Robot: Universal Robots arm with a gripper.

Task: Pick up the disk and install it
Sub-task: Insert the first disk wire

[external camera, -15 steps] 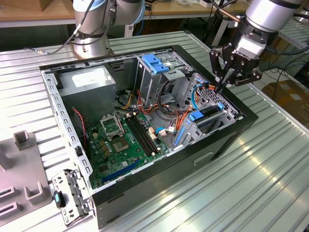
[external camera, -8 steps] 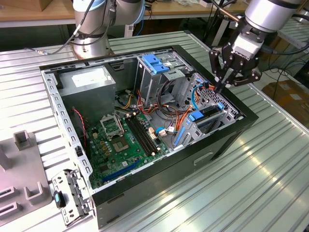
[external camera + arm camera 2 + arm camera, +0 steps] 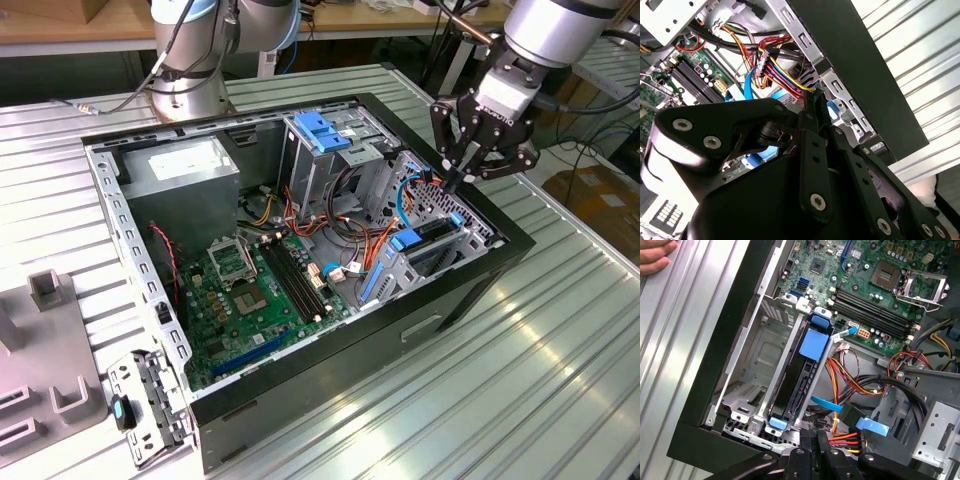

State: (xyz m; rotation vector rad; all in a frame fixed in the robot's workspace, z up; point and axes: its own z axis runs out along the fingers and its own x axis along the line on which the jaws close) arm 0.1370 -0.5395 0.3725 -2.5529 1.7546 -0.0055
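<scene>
A: Where does the flat black hard drive with bright blue plastic rails and a blue end tab (image 3: 801, 371) sit at this moment?

B: In the first wrist view the disk stands on edge inside the grey metal drive cage (image 3: 756, 371), its blue tab toward the green motherboard (image 3: 875, 285) and its other blue end (image 3: 778, 423) near the case wall. In the exterior view the disk (image 3: 428, 238) lies in that cage at the right end of the open black computer case (image 3: 330, 392).

A: And the black gripper (image 3: 457, 181)?

B: It hangs just above the cage at the exterior view's right. Its fingers (image 3: 809, 452) look drawn together with a small gap and something small between them, close to the disk's end by the case wall. Whether they touch the disk cannot be told.

A: So how far along is the work?

B: The pick-up appears done and the disk is in the bay. By appearance it is mostly or fully in; whether it is latched the pictures do not show. A person's hand (image 3: 656, 256) rests on the ribbed metal table (image 3: 675, 340) beside the case.
</scene>
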